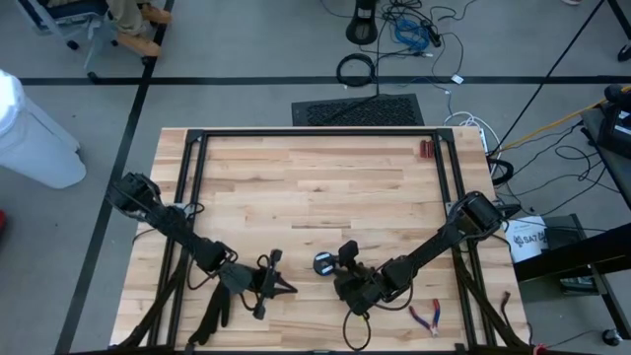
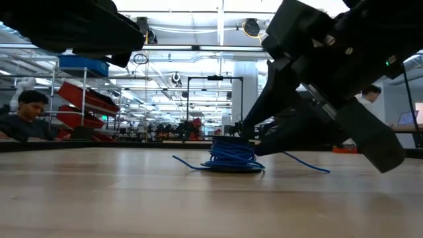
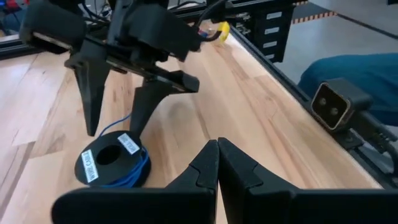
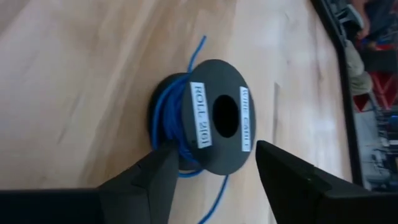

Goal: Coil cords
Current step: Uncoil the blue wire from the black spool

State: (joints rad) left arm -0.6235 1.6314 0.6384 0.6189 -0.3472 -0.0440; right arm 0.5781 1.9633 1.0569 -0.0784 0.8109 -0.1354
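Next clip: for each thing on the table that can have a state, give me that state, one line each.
Blue wire spool: lying flat on the table, wire mostly wound, loose ends trailing out.
Right pincer: open, fingers on either side of the spool, not closed on it.
Left pincer: shut, empty, apart from the spool.
Red-handled pliers: lying on the table beside the right arm, untouched.

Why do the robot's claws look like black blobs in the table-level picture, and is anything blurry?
Low view: bright ceiling lights behind silhouette the right tool; the blue cord spool stays sharp, the near table soft. Right wrist view: spool slightly blurred, its labels hard to read. Left wrist view: the left tool looms large and dark.
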